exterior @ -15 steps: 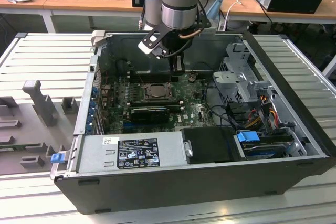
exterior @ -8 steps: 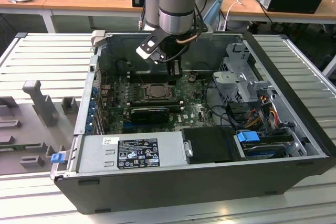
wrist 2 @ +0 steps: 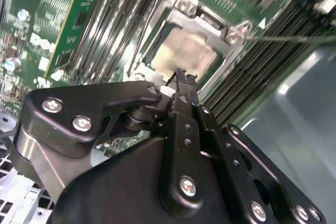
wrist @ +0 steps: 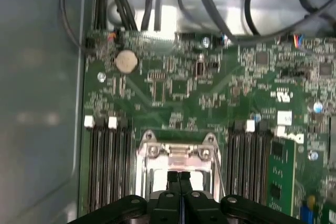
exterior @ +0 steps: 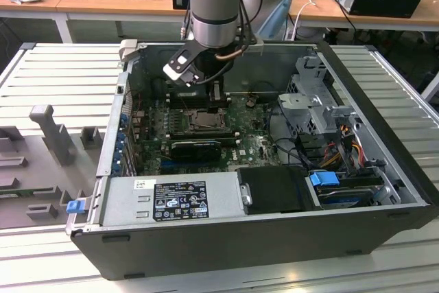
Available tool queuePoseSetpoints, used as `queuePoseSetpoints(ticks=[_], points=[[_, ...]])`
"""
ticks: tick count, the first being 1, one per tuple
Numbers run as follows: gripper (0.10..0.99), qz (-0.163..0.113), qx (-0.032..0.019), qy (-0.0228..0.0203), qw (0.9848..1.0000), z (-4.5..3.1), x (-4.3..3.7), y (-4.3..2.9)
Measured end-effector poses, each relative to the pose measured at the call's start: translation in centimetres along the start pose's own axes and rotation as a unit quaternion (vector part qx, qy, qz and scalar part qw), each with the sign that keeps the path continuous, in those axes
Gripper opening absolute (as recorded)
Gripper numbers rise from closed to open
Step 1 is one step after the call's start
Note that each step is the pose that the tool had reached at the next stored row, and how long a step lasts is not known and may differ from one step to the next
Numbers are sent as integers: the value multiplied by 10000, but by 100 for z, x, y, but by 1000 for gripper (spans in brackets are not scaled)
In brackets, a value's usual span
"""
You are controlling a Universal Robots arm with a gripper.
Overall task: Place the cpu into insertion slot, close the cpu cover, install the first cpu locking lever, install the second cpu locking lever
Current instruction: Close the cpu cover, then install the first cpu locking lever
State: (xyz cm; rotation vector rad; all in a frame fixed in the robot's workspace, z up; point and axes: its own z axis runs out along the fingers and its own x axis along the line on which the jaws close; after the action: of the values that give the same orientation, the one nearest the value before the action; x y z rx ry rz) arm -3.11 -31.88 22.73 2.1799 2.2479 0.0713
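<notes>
At the near side of the open computer case [exterior: 240,248], a silver power supply [exterior: 171,200] is lying along the wall, and just beyond it a long black expansion card [exterior: 195,147] is sitting on the green motherboard [wrist: 173,87]. Farther in, the cpu [wrist 2: 184,51] is sitting in the insertion slot [exterior: 204,120], its pale metal face showing through the cut-out of the cpu cover [wrist: 178,152], which is lying down over it between banks of memory slots [wrist: 107,166]. The gripper [wrist 2: 181,74] is hanging just above the socket's edge with its fingers pressed together and nothing visible between them, and the arm [exterior: 216,5] is standing above it in front of the far desks [exterior: 103,1].
</notes>
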Motion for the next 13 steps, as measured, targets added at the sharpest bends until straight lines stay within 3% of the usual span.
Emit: queuePoseSetpoints(ticks=[8, 13], points=[[106, 0, 0, 0, 10000, -5, 4, -120], [106, 0, 0, 0, 10000, -5, 4, -134]])
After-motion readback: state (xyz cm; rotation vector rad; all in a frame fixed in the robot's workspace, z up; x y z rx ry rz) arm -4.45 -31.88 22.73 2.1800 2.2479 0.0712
